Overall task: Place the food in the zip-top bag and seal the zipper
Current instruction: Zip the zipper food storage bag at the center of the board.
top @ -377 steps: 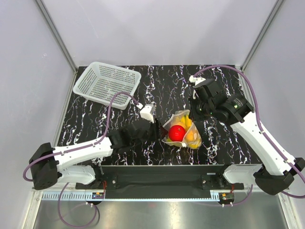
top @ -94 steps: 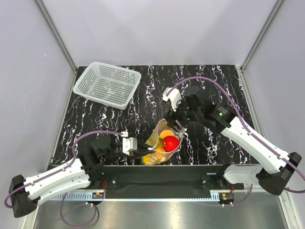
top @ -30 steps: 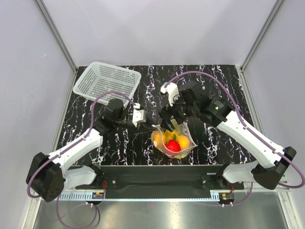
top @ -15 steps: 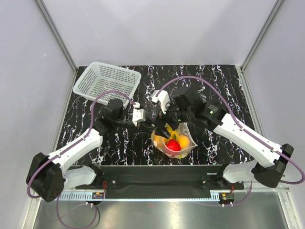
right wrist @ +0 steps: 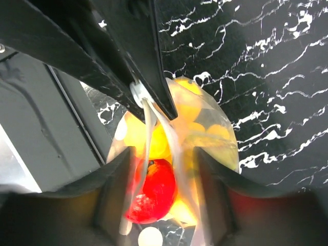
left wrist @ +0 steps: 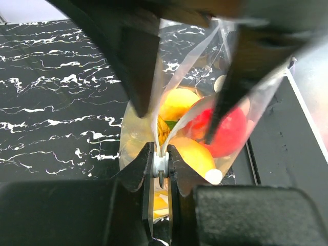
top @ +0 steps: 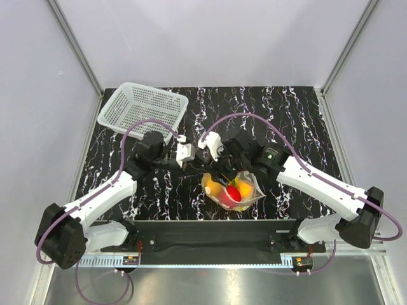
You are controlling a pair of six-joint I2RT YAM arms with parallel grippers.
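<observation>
Pinching the left end of the bag's mouth, the left gripper (left wrist: 160, 165) has its fingers pressed together on the thin plastic edge. From that pinch the two clear sheets of the bag (top: 254, 189) spread apart, so the mouth gapes further along. The pale zipper strip (right wrist: 148, 130) runs away from the pinch along one sheet.

The right gripper (right wrist: 164, 159) hangs over the same opening from the right. Its two dark fingers (left wrist: 134, 66) stand apart, one on either side of the upright plastic. I cannot tell whether their pads touch it.

The bag sits on the black marbled table (top: 289, 114), in the middle and close to the near edge, between the two arms. The food is inside. The red fruit (top: 233, 194) lies toward the near side, an orange one (top: 214, 189) is on its left, and a yellow one (top: 244, 186) is on its right. Something yellow shows deeper in, too crowded to make out.

A white basket (top: 143, 113) rests at the far left corner, well apart from the bag.
</observation>
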